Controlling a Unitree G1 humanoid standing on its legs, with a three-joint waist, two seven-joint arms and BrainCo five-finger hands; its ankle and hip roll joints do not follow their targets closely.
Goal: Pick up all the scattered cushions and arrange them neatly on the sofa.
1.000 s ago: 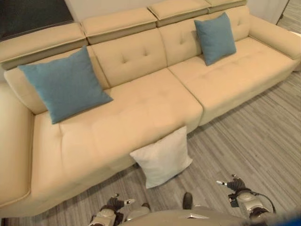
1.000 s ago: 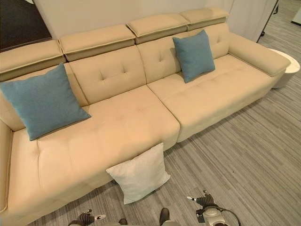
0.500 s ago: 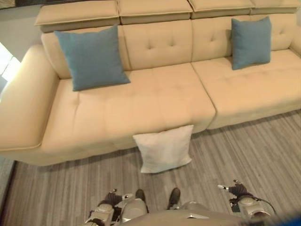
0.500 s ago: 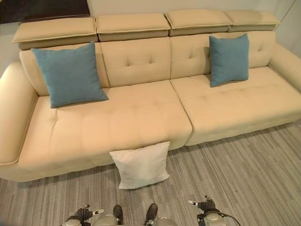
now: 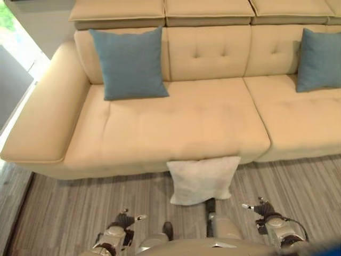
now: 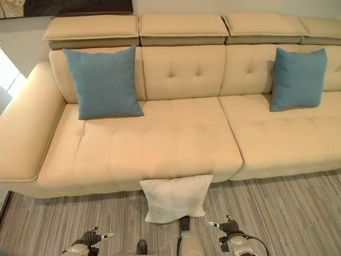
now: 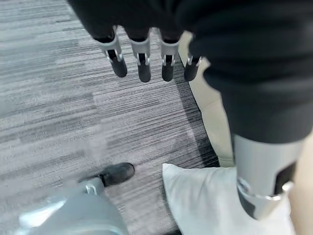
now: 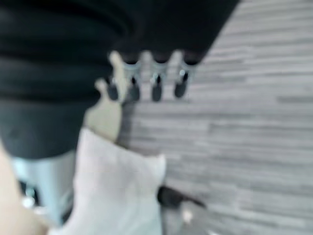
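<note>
white cushion (image 6: 175, 198) on floor, leaning against sofa (image 6: 181, 144).

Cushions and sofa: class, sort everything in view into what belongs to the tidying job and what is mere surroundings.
Job:
white cushion, on the floor against the sofa front
two blue cushions, already on the seats
sofa

Surroundings:
striped grey floor

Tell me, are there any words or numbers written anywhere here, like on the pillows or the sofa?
None: no words, numbers or signs can be read.
The white cushion on the floor, the two blue cushions and the sofa are all plain.
</note>
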